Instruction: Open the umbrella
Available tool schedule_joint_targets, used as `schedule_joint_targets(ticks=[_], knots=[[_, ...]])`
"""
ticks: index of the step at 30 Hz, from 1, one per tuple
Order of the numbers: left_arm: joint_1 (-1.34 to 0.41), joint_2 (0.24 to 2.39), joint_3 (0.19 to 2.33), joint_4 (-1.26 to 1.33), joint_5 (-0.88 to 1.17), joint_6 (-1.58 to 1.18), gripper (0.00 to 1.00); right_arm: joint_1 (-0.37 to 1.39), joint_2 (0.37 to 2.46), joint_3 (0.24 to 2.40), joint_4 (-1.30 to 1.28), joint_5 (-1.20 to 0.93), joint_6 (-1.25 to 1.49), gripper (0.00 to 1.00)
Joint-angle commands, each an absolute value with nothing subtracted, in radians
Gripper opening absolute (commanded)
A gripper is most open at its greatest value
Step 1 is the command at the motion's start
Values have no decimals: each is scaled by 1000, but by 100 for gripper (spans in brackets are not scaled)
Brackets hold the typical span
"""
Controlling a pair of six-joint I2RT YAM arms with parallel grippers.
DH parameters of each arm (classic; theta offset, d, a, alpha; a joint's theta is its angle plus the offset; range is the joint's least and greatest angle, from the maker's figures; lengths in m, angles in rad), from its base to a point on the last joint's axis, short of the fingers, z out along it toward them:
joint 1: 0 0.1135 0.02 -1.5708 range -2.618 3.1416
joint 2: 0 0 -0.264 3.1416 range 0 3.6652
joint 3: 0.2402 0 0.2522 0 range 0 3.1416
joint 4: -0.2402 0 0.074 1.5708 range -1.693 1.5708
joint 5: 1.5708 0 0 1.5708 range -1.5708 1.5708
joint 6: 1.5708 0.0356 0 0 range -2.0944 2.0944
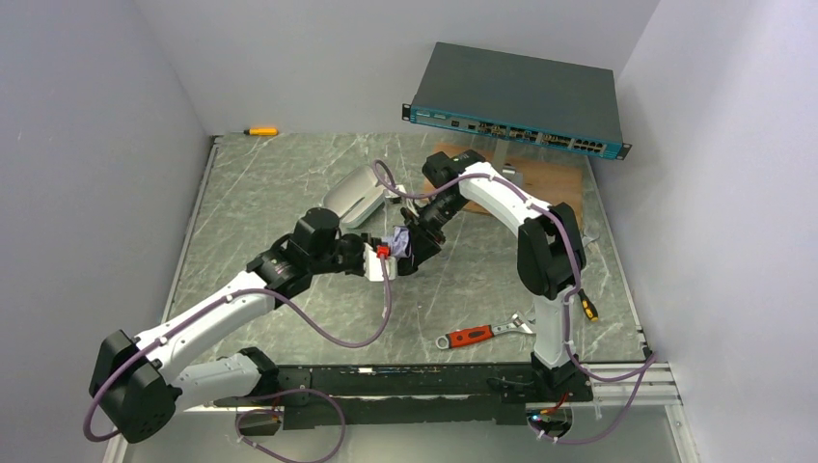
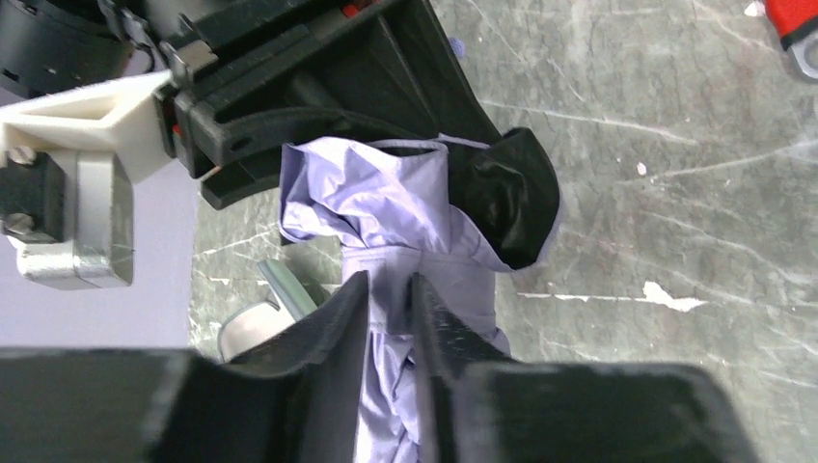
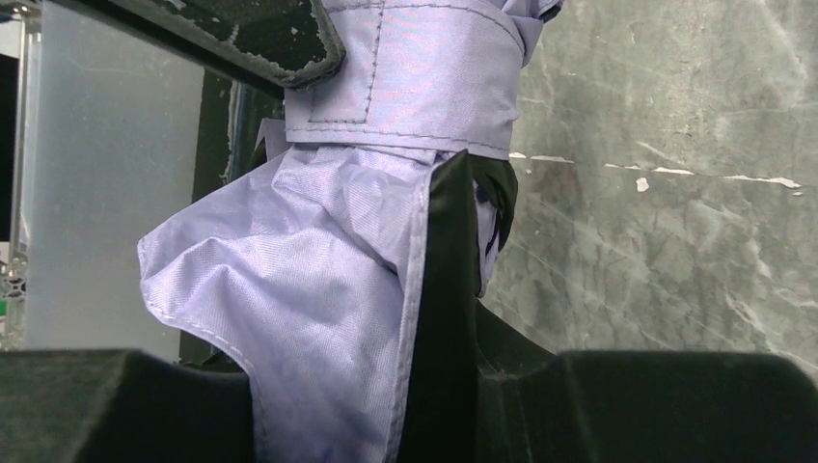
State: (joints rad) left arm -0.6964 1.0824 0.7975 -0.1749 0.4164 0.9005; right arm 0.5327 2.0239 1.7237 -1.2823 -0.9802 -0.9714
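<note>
Broadly, the overhead view alone takes in the green marbled table and the one dark network switch tilted above a wooden board at the far right. It also shows both arms whole. The left arm stretches low from its near-left base towards the middle, while the right arm stands upright, then bends back over and down to meet it. The same view shows one pale oval case just behind the meeting point. One red-handled wrench lies near the right base, and one yellow screwdriver lies at the far edge. From up there the single umbrella is only a small crumpled bundle held above the table centre between the two grippers. The wrist cameras give the detail. The left wrist view shows the left gripper clenched on the lavender fabric, its two fingers nearly touching, with a black fold of cloth turned out to the right. The right gripper sits at the bundle's other end. The right wrist view shows a stitched strap wrapped round the bundle. Lavender cloth drapes into that gripper's gap and hides one finger, so whether its jaws are clenched cannot be told.
</note>
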Motion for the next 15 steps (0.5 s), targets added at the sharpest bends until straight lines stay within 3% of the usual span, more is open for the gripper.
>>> schedule_joint_targets(ticks=[1,2,3,15], knots=[[-697,1071,795,-219,375,896,13,534,1936,1744,-1301,-1030,-1050,0],[-697,1073,805,-221,365,877,1,534,1935,1742,-1301,-1028,-1057,0],[-695,1072,812,-216,361,851,0,533,1934,1743,-1309,-1027,-1068,0],[-522,1056,893,-59,403,390,0,541,1902,1711,-1355,-965,-1190,0]])
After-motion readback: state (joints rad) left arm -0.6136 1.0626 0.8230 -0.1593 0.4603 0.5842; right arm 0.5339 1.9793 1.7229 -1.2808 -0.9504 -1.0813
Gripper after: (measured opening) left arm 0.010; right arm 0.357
